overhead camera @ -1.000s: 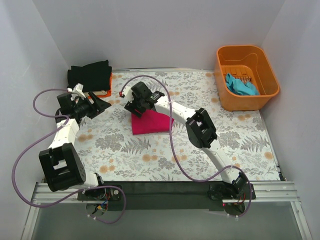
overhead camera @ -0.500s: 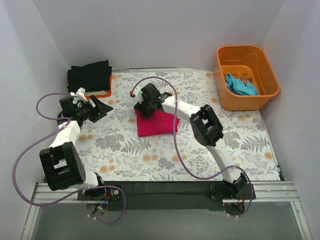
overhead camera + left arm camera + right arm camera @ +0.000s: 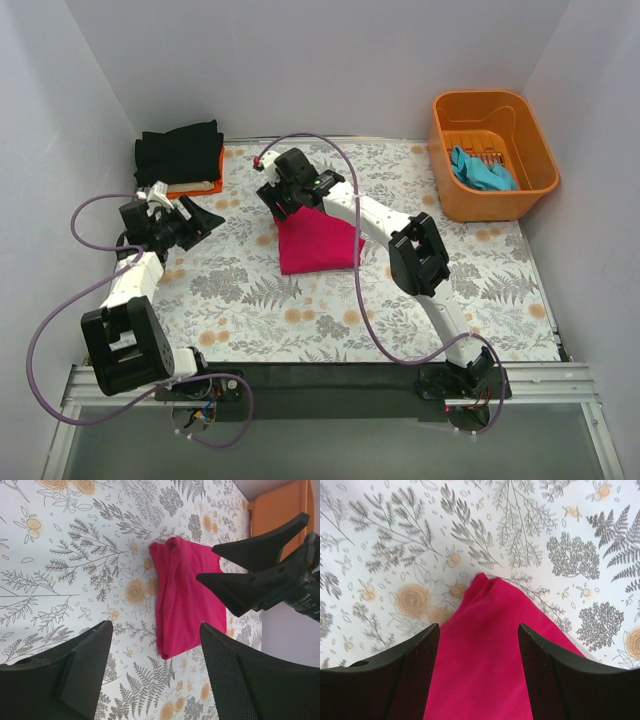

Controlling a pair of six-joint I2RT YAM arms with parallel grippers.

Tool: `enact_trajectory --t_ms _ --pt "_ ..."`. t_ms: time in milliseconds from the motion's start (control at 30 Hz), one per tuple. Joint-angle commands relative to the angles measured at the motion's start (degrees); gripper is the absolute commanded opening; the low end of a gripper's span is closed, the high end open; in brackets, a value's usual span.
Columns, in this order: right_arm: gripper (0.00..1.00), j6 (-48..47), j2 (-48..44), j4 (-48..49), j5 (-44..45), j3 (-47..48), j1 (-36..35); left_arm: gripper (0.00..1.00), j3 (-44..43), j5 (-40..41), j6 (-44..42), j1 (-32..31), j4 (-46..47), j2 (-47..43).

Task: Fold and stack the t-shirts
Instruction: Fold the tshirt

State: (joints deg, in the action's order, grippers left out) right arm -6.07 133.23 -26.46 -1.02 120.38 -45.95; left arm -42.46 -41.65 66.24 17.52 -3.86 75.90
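Magenta tee (image 3: 318, 242) lies folded flat mid-table, one bunched corner at its 11 o'clock. Right gripper (image 3: 478, 627) hangs over that corner, fingers spread, cloth beneath but not pinched, prob. lined up to lift it for stacking. Left gripper (image 3: 156, 627) sits at 9 o'clock, likewise released, holding nothing. Black-topped stack (image 3: 180, 152) is at 10 o'clock. Teal tee (image 3: 482, 170) lies crumpled in the basket (image 3: 480, 95) at 2 o'clock.

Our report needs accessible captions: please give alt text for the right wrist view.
A folded magenta t-shirt lies on a floral-print table, one corner pointing up the frame, seen between the two black fingers of the open right pincer.
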Motion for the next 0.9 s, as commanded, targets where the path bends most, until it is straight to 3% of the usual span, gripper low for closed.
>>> enact_trajectory --t_ms 0,300,433,533,633,667,867 --pt "0.60 3.7 2.6 0.9 7.4 3.3 -1.9 0.66 1.1 1.1 1.1 0.1 1.5 -1.5" --pt "0.59 4.7 7.7 2.9 13.0 3.6 -4.0 0.71 2.3 2.2 0.0 -0.6 1.7 -1.9" --pt "0.56 4.2 10.2 3.3 16.0 3.8 -4.3 0.71 2.4 5.3 -2.6 -3.8 -0.1 -2.3" --pt "0.42 3.9 10.2 3.3 15.7 3.3 -4.3 0.68 3.1 4.6 -1.4 -5.7 -0.3 -1.5" --pt "0.17 3.7 9.3 3.3 13.8 2.9 -4.3 0.67 3.6 4.9 -1.1 -9.4 0.9 0.7" --pt "0.04 3.9 9.0 3.3 13.3 3.0 -4.3 0.67 3.7 5.3 -0.9 -11.6 1.3 1.3" --pt "0.01 8.1 3.4 4.0 7.0 2.9 -1.9 0.72 5.2 3.2 3.5 -16.7 13.6 8.3"
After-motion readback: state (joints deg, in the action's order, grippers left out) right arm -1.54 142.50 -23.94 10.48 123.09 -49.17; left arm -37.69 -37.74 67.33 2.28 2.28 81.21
